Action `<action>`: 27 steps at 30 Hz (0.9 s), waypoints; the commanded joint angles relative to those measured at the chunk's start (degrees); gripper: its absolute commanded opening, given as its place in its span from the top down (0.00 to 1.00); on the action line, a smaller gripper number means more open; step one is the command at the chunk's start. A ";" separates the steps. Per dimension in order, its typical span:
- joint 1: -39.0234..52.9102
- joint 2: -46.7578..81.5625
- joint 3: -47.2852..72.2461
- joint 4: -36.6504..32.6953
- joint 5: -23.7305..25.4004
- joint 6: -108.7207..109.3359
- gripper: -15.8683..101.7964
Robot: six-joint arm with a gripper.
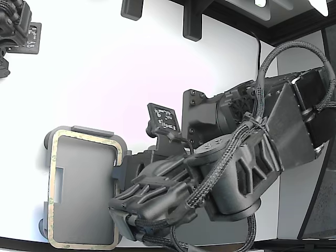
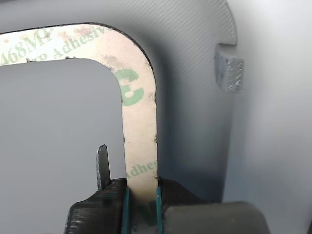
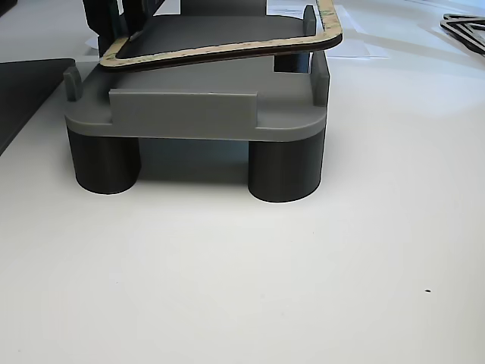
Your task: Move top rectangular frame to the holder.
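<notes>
The gripper [image 2: 141, 195] had its jaws closed tight on one side of the frame [image 2: 139, 122], pinching the thin strip between them. The frame was over the holder [image 3: 189, 114], not lying flat in it. In the other view it sat tilted, with one end resting on a tab [image 3: 311, 19] and the other end lower. The holder stood on round feet [image 3: 284, 171] on the white table [image 3: 227, 288].
</notes>
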 commanded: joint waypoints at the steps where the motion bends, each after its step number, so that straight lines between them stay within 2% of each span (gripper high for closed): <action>1: -0.62 2.11 -0.26 0.53 -0.09 0.26 0.96; 27: -0.70 3.34 3.08 0.53 -0.70 0.35 0.96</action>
